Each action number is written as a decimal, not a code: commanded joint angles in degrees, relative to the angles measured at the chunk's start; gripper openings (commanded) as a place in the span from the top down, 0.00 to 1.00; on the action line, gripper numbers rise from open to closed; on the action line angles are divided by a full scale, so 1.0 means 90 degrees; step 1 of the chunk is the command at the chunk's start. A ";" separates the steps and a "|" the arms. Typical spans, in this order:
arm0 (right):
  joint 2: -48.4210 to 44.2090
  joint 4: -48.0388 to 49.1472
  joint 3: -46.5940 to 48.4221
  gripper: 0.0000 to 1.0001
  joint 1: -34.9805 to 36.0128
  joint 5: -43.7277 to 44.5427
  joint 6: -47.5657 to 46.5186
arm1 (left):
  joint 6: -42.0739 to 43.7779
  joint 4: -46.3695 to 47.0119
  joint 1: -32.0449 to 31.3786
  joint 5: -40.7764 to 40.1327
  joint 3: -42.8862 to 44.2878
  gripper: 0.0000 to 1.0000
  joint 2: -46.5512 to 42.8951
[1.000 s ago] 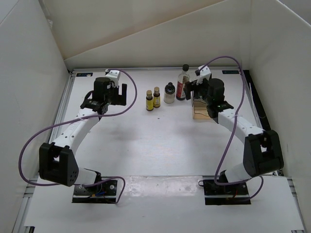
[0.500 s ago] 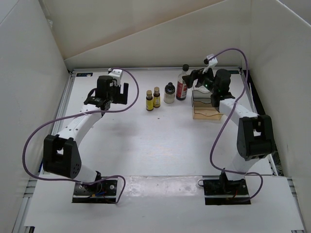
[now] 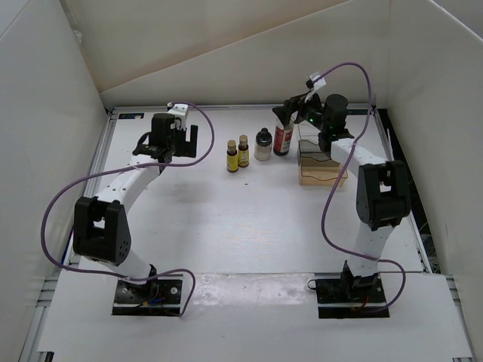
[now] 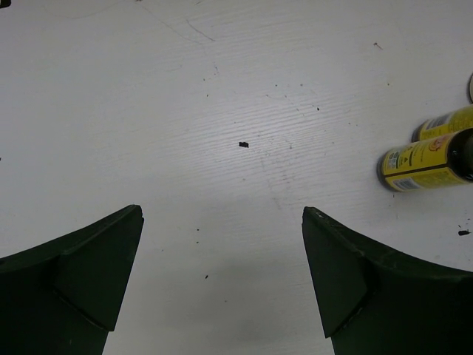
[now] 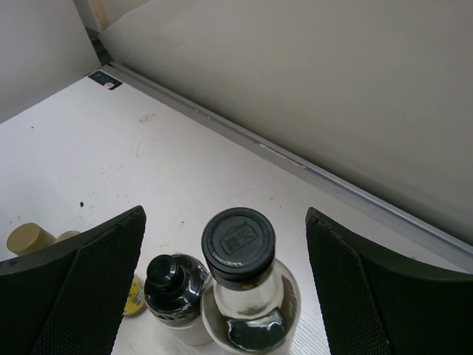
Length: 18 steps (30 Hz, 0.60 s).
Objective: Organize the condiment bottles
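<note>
Top view. Shows four bottles upright in a row toward the far side of the table (image 3: pixel 226 219): from the left, two amber bottles (image 3: pixel 232 156) just beside each other, then a clear bottle (image 3: pixel 263 145), then a red bottle (image 3: pixel 283 138). Puts the tray (image 3: pixel 321 175) just right of the red bottle, with the right arm stretched over it. Places the right gripper (image 3: pixel 287 111) above the red bottle's cap; cannot tell from here whether touching. Places the left gripper (image 3: pixel 192 141) well above bare table, left of the amber bottles and apart from them.

Left wrist view. Shows the left gripper (image 4: pixel 222 214) with jaws wide apart and only bare, speckled table (image 4: pixel 236 89) between them. Catches the amber bottles (image 4: pixel 425 159) at the right edge, yellow labels showing, outside the right finger and clear of it.

Right wrist view. Looks down on the right gripper (image 5: pixel 225 214), jaws spread wide, gripping nothing. Shows the red bottle (image 5: pixel 238 238) between the fingers, black cap uppermost, with a gap on each side. Sets the clear bottle (image 5: pixel 174 285) just left of it, touching or nearly so. Shows the gold caps of the amber bottles (image 5: pixel 29 238) at the far left, partly behind the left finger. Backs all this with the white wall (image 5: pixel 332 89).
</note>
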 commanded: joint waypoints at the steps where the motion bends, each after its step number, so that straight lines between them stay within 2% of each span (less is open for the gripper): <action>1: 0.0184 0.0159 0.0339 0.10 0.0045 -0.0167 -0.0076 | -0.0003 0.0137 0.0064 0.0084 0.0253 0.00 0.0007; 11: 0.0409 0.0091 0.0350 0.16 0.0123 -0.0157 -0.0291 | -0.0022 0.0146 0.0084 0.0162 0.0351 0.00 0.0242; 14: 0.0438 0.0110 0.0330 0.22 0.0094 -0.0137 -0.0350 | -0.0022 0.0156 0.0084 0.0172 0.0351 0.00 0.0281; 18: 0.0468 0.0004 0.0388 0.38 0.0084 -0.0099 -0.0457 | -0.0032 0.0156 0.0093 0.0172 0.0351 0.00 0.0310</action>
